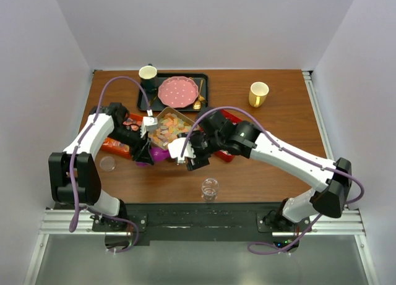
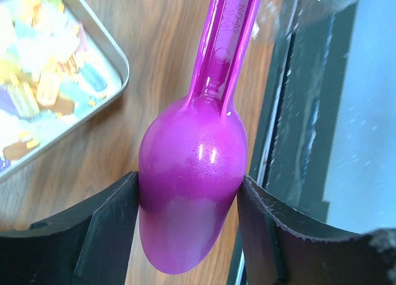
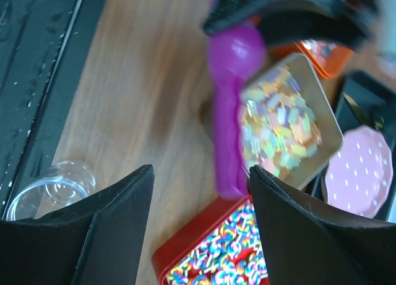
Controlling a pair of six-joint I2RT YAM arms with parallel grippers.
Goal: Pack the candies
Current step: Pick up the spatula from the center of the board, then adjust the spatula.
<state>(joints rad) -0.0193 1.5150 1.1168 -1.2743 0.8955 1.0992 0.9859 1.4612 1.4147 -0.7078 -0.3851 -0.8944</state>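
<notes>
I find the left gripper (image 2: 189,185) clamped on the bowl of the scoop (image 2: 197,146), the right gripper (image 3: 201,174) open beside its handle, the candies (image 3: 278,118) unpacked in trays (image 2: 105,41) just far of both; I judge a handover in hand, needing the right jaws closed squarely on the handle.

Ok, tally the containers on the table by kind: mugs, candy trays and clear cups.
Mugs: 2, dark mug, yellow mug
Candy trays: 3, orange tray, beige tray, red tray
Clear cups: 2, left cup, right cup
Total: 7
</notes>
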